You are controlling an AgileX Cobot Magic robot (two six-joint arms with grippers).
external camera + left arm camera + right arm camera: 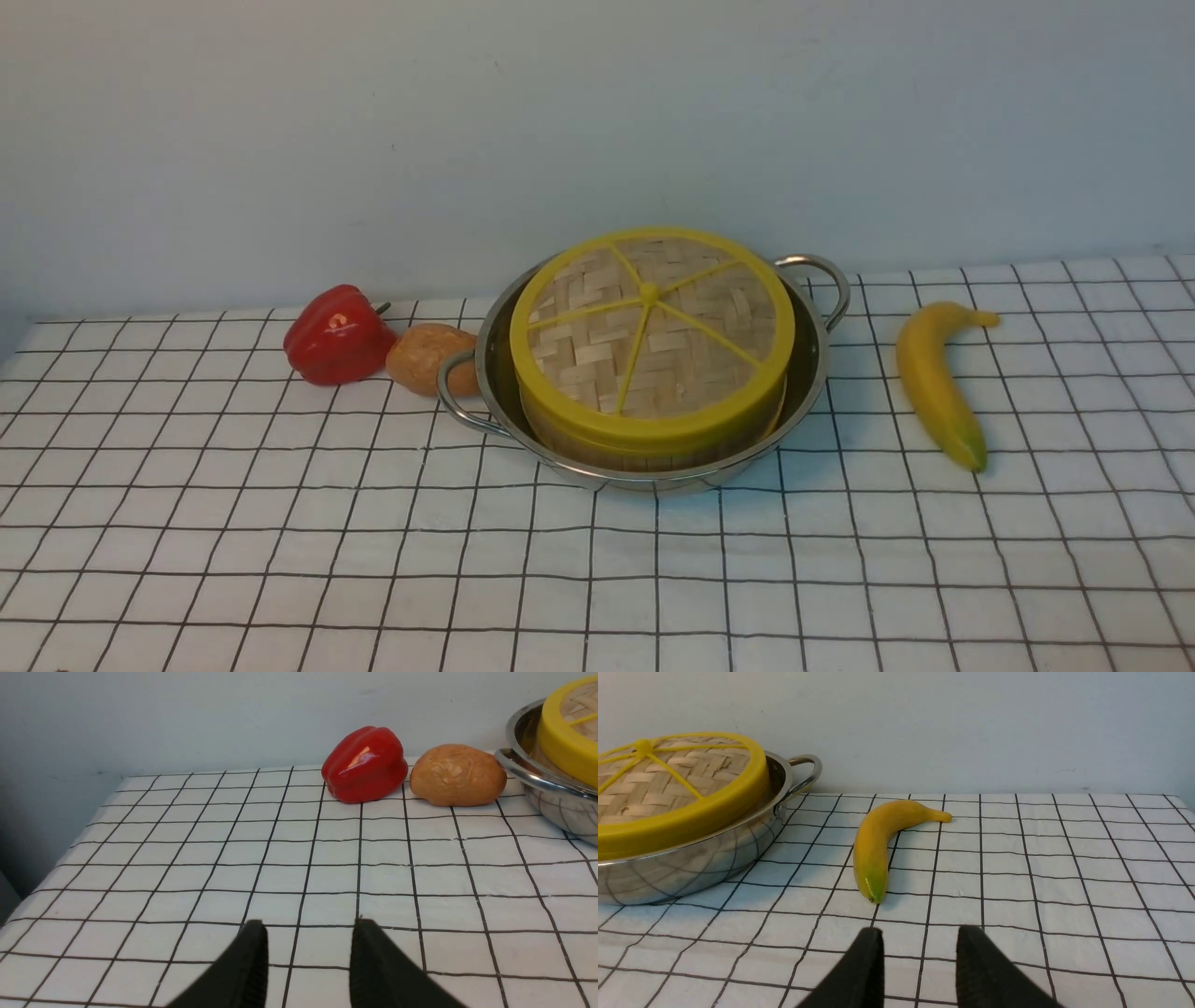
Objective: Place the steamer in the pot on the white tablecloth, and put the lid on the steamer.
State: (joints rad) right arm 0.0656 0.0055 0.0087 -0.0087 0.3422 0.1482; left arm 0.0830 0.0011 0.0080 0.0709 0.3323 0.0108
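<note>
Front view shows the lid (651,327) sitting on the steamer (644,446), which stands inside the pot (805,373) on the white tablecloth (280,560) — a red pepper (336,336) and a brown bread roll (425,357) lie on its left, a banana (934,383) on its right. Both the left gripper (308,956) and the right gripper (919,961) (seen only by their wrist cameras) hang over bare cloth with fingers spread apart, holding nothing.

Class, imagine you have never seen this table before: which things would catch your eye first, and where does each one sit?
The yellow-rimmed lid draws the eye first, capping the steamer inside the shiny pot at the middle of the white tablecloth. A glossy red pepper and a brown potato-like lump sit to its left, and a banana lies to its right.
</note>
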